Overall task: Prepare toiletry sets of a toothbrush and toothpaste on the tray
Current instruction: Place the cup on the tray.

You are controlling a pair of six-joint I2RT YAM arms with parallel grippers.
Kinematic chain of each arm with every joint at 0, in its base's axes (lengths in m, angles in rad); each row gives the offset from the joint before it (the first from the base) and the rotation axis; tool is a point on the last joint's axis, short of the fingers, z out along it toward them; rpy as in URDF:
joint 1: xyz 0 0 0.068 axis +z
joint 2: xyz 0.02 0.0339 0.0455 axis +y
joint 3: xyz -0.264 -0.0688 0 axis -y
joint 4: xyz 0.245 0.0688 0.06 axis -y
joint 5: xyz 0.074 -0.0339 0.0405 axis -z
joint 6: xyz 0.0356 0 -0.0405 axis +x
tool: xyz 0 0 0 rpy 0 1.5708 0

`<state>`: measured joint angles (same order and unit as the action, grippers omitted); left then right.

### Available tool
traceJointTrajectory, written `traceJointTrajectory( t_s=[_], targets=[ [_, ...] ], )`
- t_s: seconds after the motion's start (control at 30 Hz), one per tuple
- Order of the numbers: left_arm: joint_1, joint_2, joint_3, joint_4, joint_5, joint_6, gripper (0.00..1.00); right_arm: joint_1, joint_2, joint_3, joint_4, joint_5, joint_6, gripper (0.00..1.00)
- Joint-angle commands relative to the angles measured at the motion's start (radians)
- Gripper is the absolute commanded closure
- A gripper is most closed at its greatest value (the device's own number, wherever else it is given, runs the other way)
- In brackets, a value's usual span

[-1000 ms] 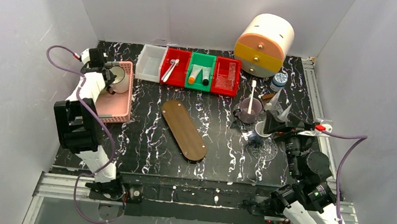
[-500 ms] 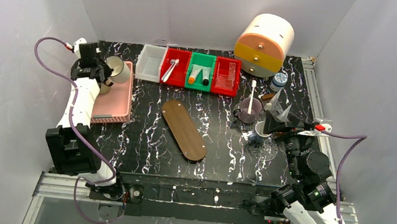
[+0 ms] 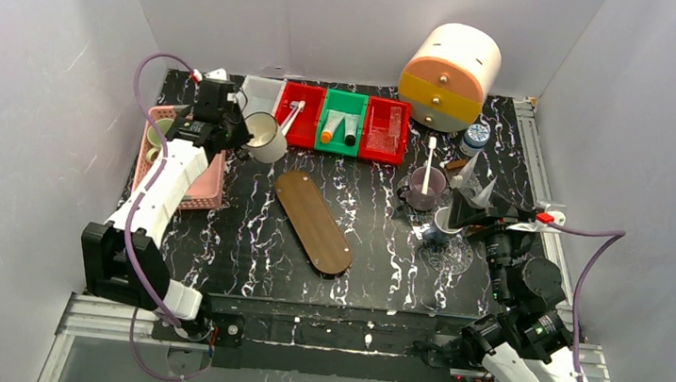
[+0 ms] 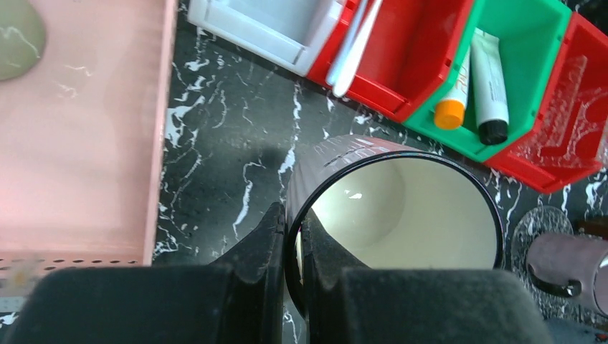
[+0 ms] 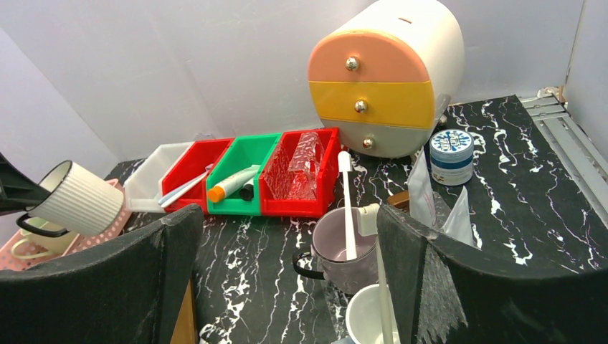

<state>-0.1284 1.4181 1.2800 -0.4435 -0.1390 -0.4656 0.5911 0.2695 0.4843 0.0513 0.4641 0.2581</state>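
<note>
My left gripper [image 3: 243,134] [image 4: 292,215] is shut on the rim of a white ribbed mug [image 3: 267,139] [image 4: 401,215] and holds it tilted above the table, just in front of the bins. Slim white toothbrushes [image 3: 289,120] [image 4: 353,39] lie in a red bin. An orange-capped tube [image 3: 329,129] [image 4: 453,104] and a dark-capped tube [image 3: 351,131] [image 4: 489,86] lie in the green bin [image 5: 247,154]. The brown oval tray [image 3: 313,221] lies bare mid-table. My right gripper [image 3: 466,214] [image 5: 287,287] is open and empty next to a purple mug [image 5: 337,247] that holds a toothbrush [image 5: 347,204].
A pink basket [image 3: 194,185] with cups stands at the left. A white bin [image 3: 256,107], a red bin with clear plastic [image 3: 384,129], a round drawer unit [image 3: 449,75], a blue-lidded jar [image 3: 477,134], plastic bags [image 5: 437,204] and a white cup [image 5: 366,319] with a toothbrush are nearby.
My left arm has lifted the white mug out of the pink basket and carried it right, toward the bins. The right arm has not moved.
</note>
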Motion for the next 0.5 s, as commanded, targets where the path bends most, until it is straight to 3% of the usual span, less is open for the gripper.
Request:
traceJointTrajectory(
  t_s=[0.0, 0.47],
  targets=[
    [-0.075, -0.081, 0.004, 0.025, -0.045, -0.03, 1.0, 0.001, 0.005, 0.047, 0.021, 0.001, -0.016, 0.01],
    [-0.295, -0.002, -0.044, 0.0, -0.25, -0.108, 1.0, 0.001, 0.012, 0.036, 0.025, 0.009, -0.018, 0.01]
  ],
)
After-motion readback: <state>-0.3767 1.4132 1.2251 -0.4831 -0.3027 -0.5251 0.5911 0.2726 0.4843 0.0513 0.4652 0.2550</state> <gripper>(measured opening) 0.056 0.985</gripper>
